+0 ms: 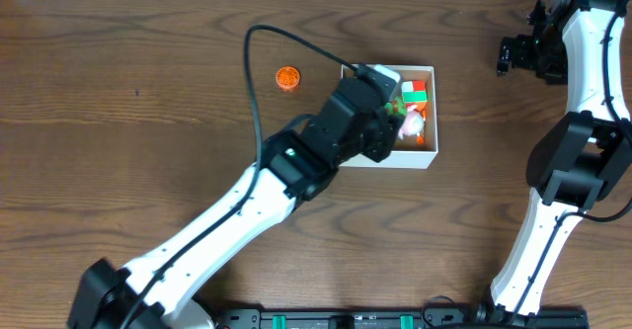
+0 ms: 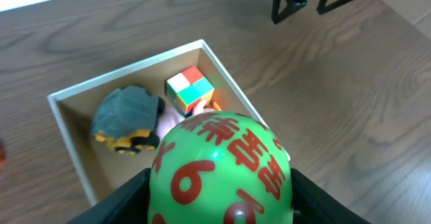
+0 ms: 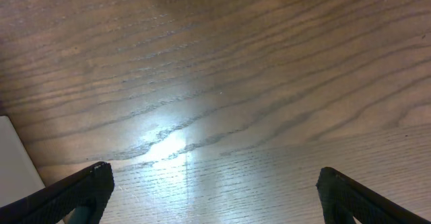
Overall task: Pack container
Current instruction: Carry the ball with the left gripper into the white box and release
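The container (image 1: pixel 426 158), a shallow square box with white walls and a brown inside, sits at the table's middle right; it also shows in the left wrist view (image 2: pixel 67 123). Inside lie a coloured cube (image 2: pixel 189 89), a grey and yellow toy truck (image 2: pixel 126 119) and a pink toy (image 1: pixel 412 123). My left gripper (image 2: pixel 221 204) is part open around a green ball with red markings (image 2: pixel 222 170), held just above the box's near side. My right gripper (image 3: pixel 212 197) is open and empty over bare wood at the far right (image 1: pixel 518 54).
A small orange disc (image 1: pixel 287 77) lies on the table left of the box. The left arm's black cable arcs above the table near it. The right arm stands along the right edge.
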You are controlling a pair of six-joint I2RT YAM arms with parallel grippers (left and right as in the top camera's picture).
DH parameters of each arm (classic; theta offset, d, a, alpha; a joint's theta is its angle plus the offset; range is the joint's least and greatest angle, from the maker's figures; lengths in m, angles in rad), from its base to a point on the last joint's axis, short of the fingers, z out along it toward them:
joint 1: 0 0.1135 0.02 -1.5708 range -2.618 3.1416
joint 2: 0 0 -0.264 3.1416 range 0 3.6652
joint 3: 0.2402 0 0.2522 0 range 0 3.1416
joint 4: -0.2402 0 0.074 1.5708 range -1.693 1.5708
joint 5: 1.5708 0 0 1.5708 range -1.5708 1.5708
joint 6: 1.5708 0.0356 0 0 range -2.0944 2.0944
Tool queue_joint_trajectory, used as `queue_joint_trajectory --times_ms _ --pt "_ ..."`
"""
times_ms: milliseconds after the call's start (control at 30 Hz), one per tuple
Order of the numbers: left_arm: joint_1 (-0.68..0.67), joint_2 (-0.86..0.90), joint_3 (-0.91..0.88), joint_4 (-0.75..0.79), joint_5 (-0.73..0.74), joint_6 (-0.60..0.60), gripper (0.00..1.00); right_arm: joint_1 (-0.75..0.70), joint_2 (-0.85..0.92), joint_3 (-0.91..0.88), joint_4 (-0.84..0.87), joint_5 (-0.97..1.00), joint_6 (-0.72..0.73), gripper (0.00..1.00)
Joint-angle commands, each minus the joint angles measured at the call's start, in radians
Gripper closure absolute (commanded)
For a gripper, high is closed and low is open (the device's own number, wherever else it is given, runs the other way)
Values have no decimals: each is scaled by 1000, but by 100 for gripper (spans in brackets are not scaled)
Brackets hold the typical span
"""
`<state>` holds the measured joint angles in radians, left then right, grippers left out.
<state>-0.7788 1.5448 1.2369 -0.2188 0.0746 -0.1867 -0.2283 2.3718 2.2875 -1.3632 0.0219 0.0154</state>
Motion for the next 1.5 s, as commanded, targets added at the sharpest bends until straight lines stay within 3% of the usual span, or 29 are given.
queue_joint_trajectory --times_ms 0,300,1367,1400,1467 --pt "2 57 9 50 -7 -30 41 -7 -11 -4 3 0 14 1" --pt "2 173 9 237 -7 -43 41 -7 -11 -4 3 0 14 1" --pt "2 290 9 231 -7 -77 41 -7 -11 -4 2 0 14 1" --pt "2 294 9 228 -7 -77 33 -7 -11 -4 2 0 14 1" --pt "2 307 9 225 -7 -77 31 -7 -11 -4 3 0 14 1"
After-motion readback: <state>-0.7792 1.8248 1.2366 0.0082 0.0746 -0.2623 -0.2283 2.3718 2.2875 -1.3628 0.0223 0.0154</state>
